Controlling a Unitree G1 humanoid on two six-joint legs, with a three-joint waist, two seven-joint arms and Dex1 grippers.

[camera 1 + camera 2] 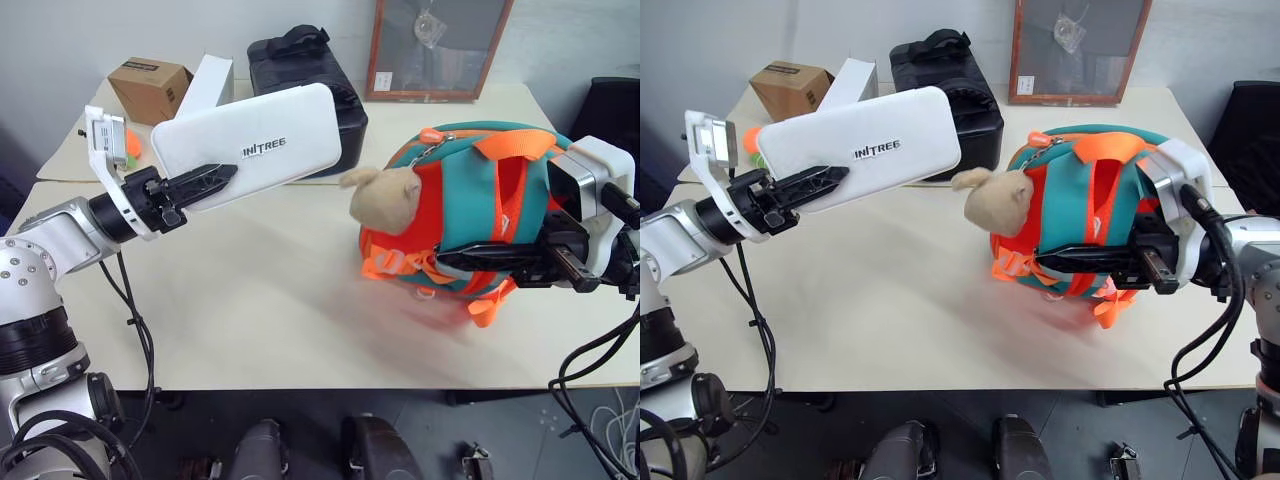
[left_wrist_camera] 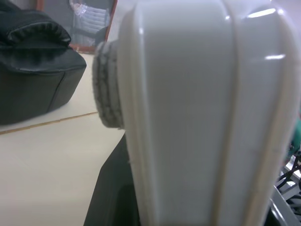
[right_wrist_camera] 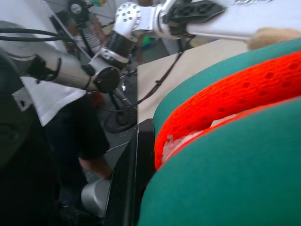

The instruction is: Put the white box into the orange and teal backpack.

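Above the table point(image 1: 250, 330), the box point(image 1: 250, 145) is held aloft, clamped in the left gripper point(image 1: 205, 180), close beside the backpack point(image 1: 460, 215), which is pinched by the right gripper point(image 1: 480, 262). If the bag's mouth sags shut, the box could be blocked. Clamped orange webbing is revealed by the right wrist view.
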